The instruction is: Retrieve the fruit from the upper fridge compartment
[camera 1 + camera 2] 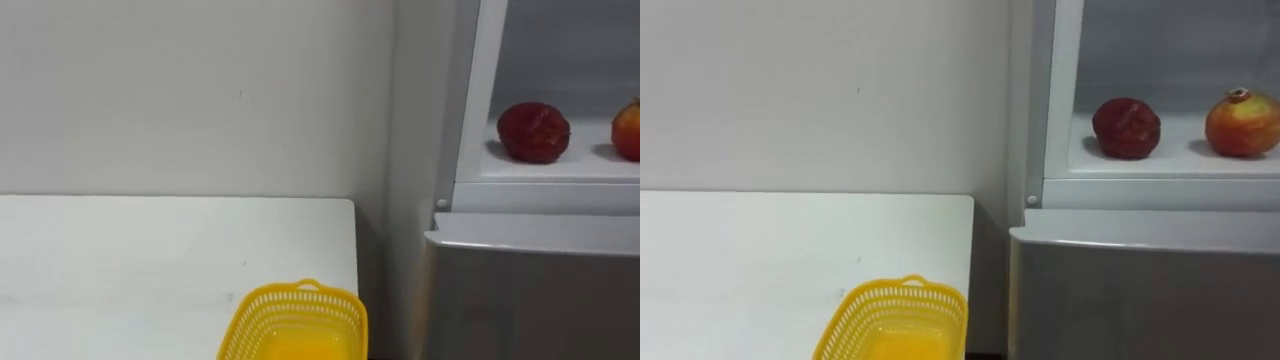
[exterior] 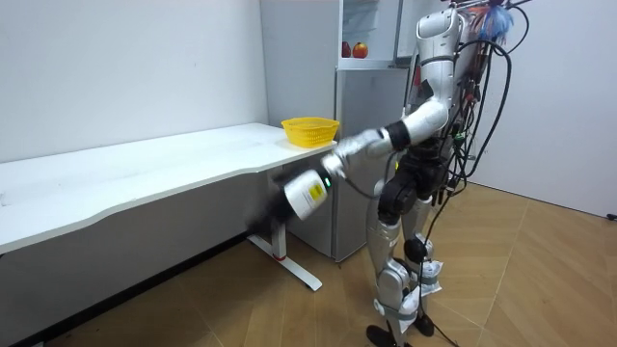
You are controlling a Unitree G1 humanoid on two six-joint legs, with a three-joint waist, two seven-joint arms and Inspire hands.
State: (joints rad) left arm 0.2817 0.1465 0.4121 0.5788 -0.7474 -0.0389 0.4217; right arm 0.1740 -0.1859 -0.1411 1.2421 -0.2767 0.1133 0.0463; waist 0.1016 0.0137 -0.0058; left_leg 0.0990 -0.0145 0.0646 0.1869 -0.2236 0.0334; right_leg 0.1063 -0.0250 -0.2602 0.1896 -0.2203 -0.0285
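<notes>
Table ends in a square rt edge just beside the fridge, w/ a narrow dark gap between. Yellow basket sits at that edge. Wood floor lies open on the room view's right. Plain white wall behind the table. Upper fridge compartment stands open: dark red fruit, prob. a pomegranate, on the shelf, w/ orange-red fruit near it, not touching. Robot stands at the fridge by the table end. Its left hand is low, below tabletop level and well apart from the fruit; it's blurred, so can't tell its fingers.
</notes>
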